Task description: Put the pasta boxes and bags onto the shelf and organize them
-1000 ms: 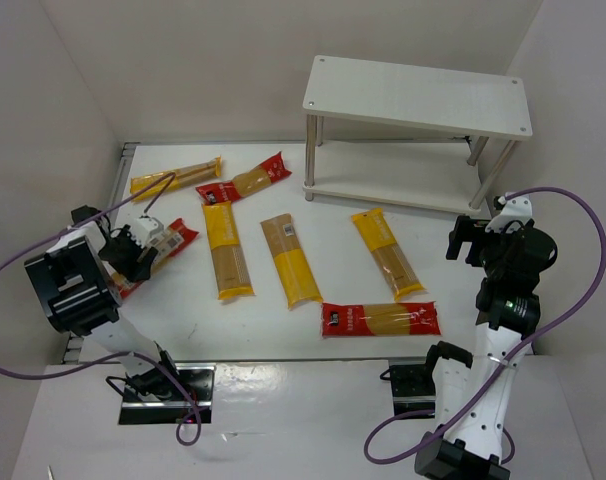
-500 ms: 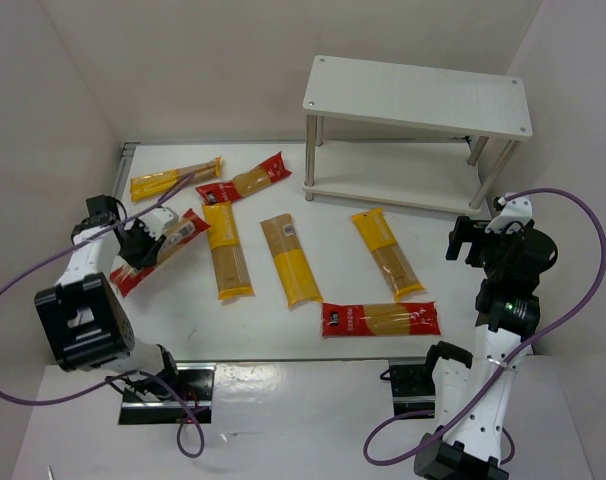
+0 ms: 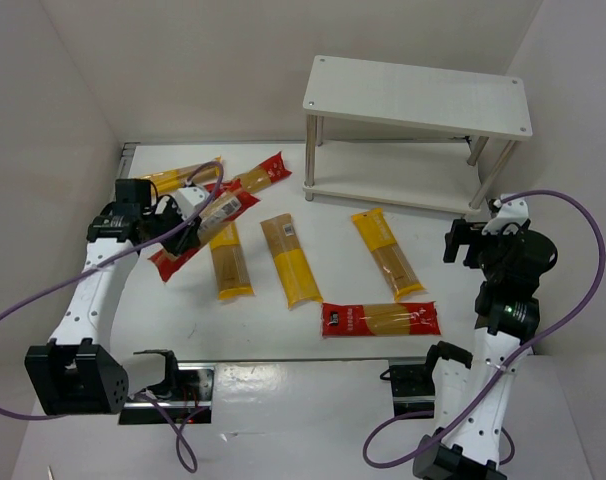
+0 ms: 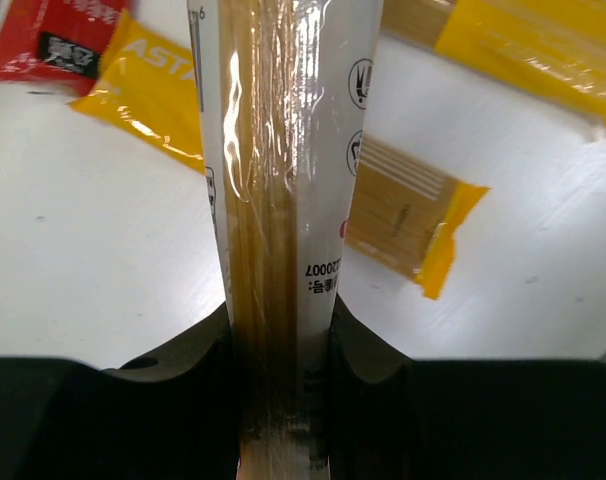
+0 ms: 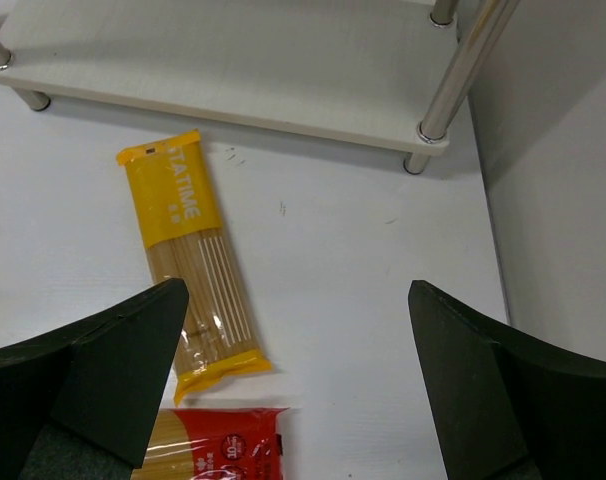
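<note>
Nothing sits on the shelf (image 3: pixel 418 95) yet. The left gripper (image 4: pixel 281 340) clamps one red spaghetti packet (image 3: pixel 205 218). Six other packets (image 3: pixel 288 258) lie on the table (image 3: pixel 333 225) before the shelf, and the right gripper (image 5: pixel 298 295) gapes wide, holding nothing.

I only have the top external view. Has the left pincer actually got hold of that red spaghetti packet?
Observer: Yes. The left wrist view shows the left pincer shut on the red spaghetti packet, a finger pressing each side.
Operator: And the other arm?
Observer: Its wrist view shows the right pincer open, nothing between its fingers.
Operator: What lies under it?
Observer: A yellow spaghetti packet reading "STATIME", apart from the lower board of the shelf.
</note>
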Controlling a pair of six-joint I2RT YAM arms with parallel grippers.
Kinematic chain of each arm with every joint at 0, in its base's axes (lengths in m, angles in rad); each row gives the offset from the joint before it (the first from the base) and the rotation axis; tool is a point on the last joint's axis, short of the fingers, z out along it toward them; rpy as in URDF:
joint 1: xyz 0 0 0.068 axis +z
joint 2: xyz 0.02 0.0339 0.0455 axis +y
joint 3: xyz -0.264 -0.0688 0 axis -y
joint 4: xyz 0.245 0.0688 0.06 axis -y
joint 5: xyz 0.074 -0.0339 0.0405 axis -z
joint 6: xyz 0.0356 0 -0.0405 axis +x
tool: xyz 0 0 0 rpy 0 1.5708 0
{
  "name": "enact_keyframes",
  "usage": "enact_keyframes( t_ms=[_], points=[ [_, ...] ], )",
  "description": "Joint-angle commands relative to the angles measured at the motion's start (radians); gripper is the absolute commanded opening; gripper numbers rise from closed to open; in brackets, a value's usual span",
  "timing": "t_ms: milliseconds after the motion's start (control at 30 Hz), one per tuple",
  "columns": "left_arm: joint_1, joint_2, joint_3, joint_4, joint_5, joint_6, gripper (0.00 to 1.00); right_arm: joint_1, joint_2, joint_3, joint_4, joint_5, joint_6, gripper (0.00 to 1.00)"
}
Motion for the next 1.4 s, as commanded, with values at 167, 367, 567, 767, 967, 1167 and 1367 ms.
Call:
enact_keyframes(
  t_ms=[167,367,567,767,967,1167,1367],
  points=[
    [-0.146,-0.006,0.216,0.047,0.030,-0.223,0.00,0.007,-0.029,0.029,-0.011,-0.084,-0.044,0.99],
    [-0.272,0.025,0.279,0.018,0.021,-0.243,0.00,0.073,-0.008,0.056,-0.092,-0.262,-0.171,0.99],
    [-0.379,0.034,0.224,-0.027,0.038,-0.142,0.00,0.373,0.086,0.096,-0.138,-0.307,-0.225,0.99],
    [-0.479,-0.004,0.118,-0.061,0.052,-0.029,0.00,0.636,0.240,0.214,-0.268,-0.360,-0.369,0.99],
    [-0.534,-0.016,0.061,-0.082,0.052,0.042,0.00,0.813,0.417,0.349,-0.367,-0.396,-0.507,0.99],
    [-0.554,-0.016,0.050,-0.082,0.041,0.079,0.00,0.974,0.610,0.406,-0.400,-0.396,-0.596,0.99],
    [-0.554,-0.007,0.061,-0.082,0.064,0.088,0.00,1.029,0.744,0.486,-0.390,-0.432,-0.659,0.99]
  ],
)
